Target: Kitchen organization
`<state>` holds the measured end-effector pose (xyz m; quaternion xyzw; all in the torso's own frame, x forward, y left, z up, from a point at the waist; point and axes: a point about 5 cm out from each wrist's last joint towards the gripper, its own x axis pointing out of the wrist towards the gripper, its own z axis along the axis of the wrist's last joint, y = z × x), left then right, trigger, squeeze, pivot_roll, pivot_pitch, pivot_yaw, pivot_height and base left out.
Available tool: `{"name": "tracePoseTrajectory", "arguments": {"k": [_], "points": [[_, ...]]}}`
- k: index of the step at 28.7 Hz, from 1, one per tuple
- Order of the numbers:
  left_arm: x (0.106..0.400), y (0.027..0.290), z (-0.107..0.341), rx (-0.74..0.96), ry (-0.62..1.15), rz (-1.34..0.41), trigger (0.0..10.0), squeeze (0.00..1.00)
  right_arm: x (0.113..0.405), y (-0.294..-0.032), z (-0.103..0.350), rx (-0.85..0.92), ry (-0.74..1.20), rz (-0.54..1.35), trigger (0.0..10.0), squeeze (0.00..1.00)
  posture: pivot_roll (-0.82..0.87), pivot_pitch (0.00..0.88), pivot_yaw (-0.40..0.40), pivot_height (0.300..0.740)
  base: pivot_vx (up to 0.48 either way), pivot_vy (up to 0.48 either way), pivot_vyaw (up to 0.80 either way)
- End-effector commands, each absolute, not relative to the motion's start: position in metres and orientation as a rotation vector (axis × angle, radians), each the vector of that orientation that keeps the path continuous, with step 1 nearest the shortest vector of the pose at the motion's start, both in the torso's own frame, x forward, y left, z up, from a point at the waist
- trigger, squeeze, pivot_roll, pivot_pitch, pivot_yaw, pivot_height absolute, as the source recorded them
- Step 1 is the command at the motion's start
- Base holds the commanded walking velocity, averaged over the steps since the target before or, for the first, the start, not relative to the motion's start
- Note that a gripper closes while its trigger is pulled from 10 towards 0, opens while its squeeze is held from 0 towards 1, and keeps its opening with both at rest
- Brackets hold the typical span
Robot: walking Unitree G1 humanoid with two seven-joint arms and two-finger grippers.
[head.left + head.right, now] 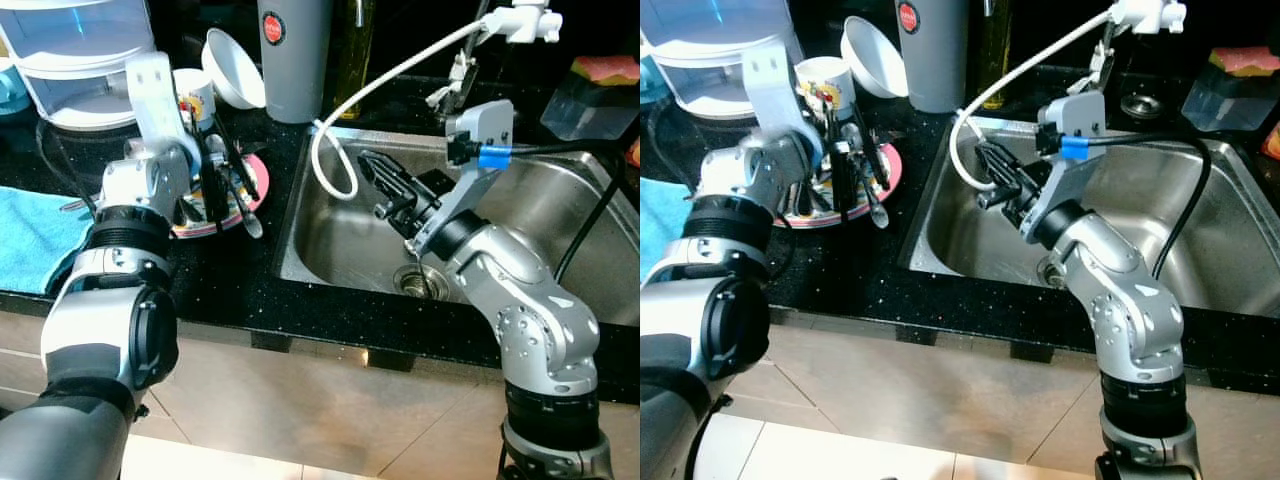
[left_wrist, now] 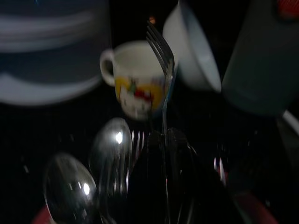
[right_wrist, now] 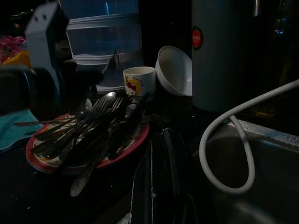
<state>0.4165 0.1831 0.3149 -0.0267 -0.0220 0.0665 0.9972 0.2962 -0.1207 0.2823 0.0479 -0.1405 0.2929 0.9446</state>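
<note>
left gripper (image 1: pixel 215 175): over the plate (image 1: pixel 255 180), jaws closed on a fork (image 2: pixel 162 60)
right gripper (image 1: pixel 385 185): above the sink (image 1: pixel 560 215), jaws closed, empty
mug (image 2: pixel 138 86): behind the plate

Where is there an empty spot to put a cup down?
Bare counter lies between the plate and the sink rim, and along the front edge. The sink floor is bare too. It is crowded behind, around the mug and bowl.

Left wrist view blurred; I can read the fork (image 2: pixel 161 51) but not the mug (image 2: pixel 138 79) print. Blue towel (image 1: pixel 30 235) cut at left edge. Plate (image 1: pixel 255 180) mostly hidden under cutlery.
</note>
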Motion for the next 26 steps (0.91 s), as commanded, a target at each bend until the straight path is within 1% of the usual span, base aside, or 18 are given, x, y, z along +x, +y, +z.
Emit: {"name": "tracePoseTrajectory", "arguments": {"k": [1,6,7,9,12,13,15,16,20,21,22,23,24,25,26], "points": [[0.415,0.183,0.326,-0.026,-0.087,0.123,10.0,0.0,0.297,-0.122,0.283,0.108,-0.283,0.589,10.0,0.0,0.05,0.093,0.016,0.74,0.0,0.0,0.0],[0.416,0.178,0.325,-0.037,-0.078,0.092,10.0,0.0,0.298,-0.123,0.282,0.109,-0.283,0.586,10.0,0.0,0.05,0.091,0.016,0.74,0.0,0.0,0.0],[0.417,0.168,0.315,-0.068,-0.029,0.013,10.0,0.0,0.299,-0.123,0.282,0.107,-0.285,0.576,10.0,0.0,0.05,0.088,0.018,0.74,0.0,0.0,0.0],[0.417,0.164,0.311,-0.075,-0.012,-0.019,10.0,0.0,0.299,-0.124,0.282,0.106,-0.285,0.571,10.0,0.0,0.05,0.088,0.018,0.74,0.0,0.0,0.0],[0.416,0.157,0.305,0.0,-0.018,-0.081,10.0,0.0,0.303,-0.13,0.282,0.078,-0.286,0.502,10.0,0.0,0.05,0.083,0.018,0.74,0.0,0.0,0.0],[0.416,0.157,0.305,0.0,-0.018,-0.081,10.0,0.0,0.303,-0.13,0.282,0.078,-0.286,0.502,10.0,0.0,0.05,0.083,0.018,0.74,0.0,0.0,0.0],[0.415,0.151,0.304,0.008,0.004,-0.161,10.0,0.0,0.308,-0.138,0.281,0.046,-0.27,0.424,10.0,0.0,0.05,0.08,0.018,0.74,0.0,0.0,0.0],[0.415,0.151,0.304,0.008,0.004,-0.161,10.0,0.0,0.308,-0.138,0.281,0.046,-0.27,0.424,10.0,0.0,0.05,0.08,0.018,0.74,0.0,0.0,0.0],[0.409,0.131,0.303,-0.003,-0.003,-0.353,10.0,0.0,0.318,-0.16,0.279,0.043,-0.255,0.259,10.0,0.0,0.05,0.066,0.022,0.74,0.0,0.0,0.0],[0.409,0.131,0.303,-0.003,-0.003,-0.353,10.0,0.0,0.318,-0.16,0.279,0.043,-0.255,0.259,10.0,0.0,0.05,0.066,0.022,0.74,0.0,0.0,0.0],[0.406,0.12,0.302,-0.024,-0.002,-0.438,10.0,0.0,0.319,-0.168,0.28,0.044,-0.261,0.205,10.0,0.0,0.05,0.066,0.022,0.74,0.0,0.0,0.0],[0.406,0.12,0.302,-0.024,-0.002,-0.438,10.0,0.0,0.319,-0.168,0.28,0.044,-0.261,0.205,10.0,0.0,0.05,0.066,0.022,0.74,0.0,0.0,0.0],[0.4,0.1,0.297,-0.072,0.019,-0.563,10.0,0.0,0.32,-0.178,0.281,0.038,-0.269,0.138,10.0,0.0,0.04,0.06,0.024,0.74,0.0,0.0,0.0],[0.4,0.1,0.297,-0.072,0.019,-0.563,10.0,0.0,0.32,-0.178,0.281,0.038,-0.269,0.138,10.0,0.0,0.04,0.06,0.024,0.74,0.0,0.0,0.0],[0.399,0.092,0.294,-0.092,0.035,-0.597,10.0,0.0,0.32,-0.182,0.282,0.034,-0.271,0.124,10.0,0.0,0.04,0.06,0.024,0.74,0.0,0.0,0.0]]}}
